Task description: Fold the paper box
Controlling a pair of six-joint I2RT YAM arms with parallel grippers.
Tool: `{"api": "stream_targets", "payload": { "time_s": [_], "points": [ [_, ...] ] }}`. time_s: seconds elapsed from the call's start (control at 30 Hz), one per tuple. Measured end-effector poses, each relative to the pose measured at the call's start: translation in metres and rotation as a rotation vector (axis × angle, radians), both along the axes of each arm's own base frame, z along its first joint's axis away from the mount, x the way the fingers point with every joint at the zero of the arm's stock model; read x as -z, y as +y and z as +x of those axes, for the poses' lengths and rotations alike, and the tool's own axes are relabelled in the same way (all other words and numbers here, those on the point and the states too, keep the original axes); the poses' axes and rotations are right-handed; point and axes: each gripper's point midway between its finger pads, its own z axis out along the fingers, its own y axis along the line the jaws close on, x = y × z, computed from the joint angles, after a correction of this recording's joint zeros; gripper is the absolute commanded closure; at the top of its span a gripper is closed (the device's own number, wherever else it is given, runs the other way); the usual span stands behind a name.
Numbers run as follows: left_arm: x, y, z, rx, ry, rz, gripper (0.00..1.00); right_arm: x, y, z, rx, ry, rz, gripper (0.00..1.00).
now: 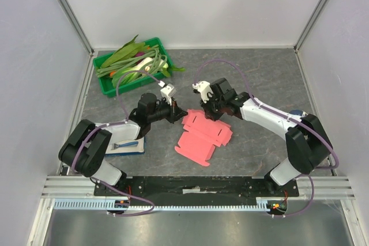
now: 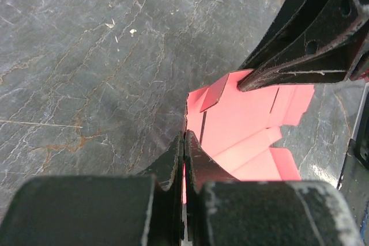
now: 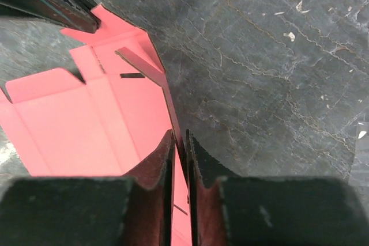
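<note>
The pink-red paper box lies mostly flat on the dark table between the arms, its far edge raised. My left gripper is shut on the box's far-left edge; in the left wrist view the fingertips pinch the thin pink sheet. My right gripper is shut on the far-right edge; in the right wrist view the jaws clamp an upright side panel of the box. A small flap stands up near the far corner.
A green tray with green leaves and stems stands at the back left. A white-and-blue booklet lies by the left arm's base. Metal frame posts and white walls enclose the table.
</note>
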Motion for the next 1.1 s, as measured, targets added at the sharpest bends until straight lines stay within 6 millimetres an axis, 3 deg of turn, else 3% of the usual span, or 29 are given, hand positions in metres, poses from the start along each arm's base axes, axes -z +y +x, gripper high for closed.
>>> {"api": "stream_targets", "payload": {
  "time_s": [0.33,0.5,0.53,0.7,1.1],
  "points": [
    [-0.034,0.002,-0.004,-0.04,0.017,-0.064,0.97,-0.029,0.003,-0.008,-0.01,-0.119,0.073,1.0],
    [-0.047,0.0,-0.005,-0.05,0.046,-0.098,0.84,-0.043,0.002,-0.009,0.008,-0.214,0.059,1.0],
    [-0.049,0.0,-0.006,-0.048,0.05,-0.104,0.75,-0.044,0.001,-0.009,0.009,-0.223,0.058,1.0],
    [-0.055,-0.001,-0.012,-0.032,0.072,-0.114,0.57,-0.053,0.001,-0.007,-0.018,-0.272,0.059,1.0],
    [-0.064,0.006,-0.018,-0.061,0.062,-0.054,0.53,-0.073,0.019,-0.019,-0.175,-0.268,0.111,1.0]
  ]
}}
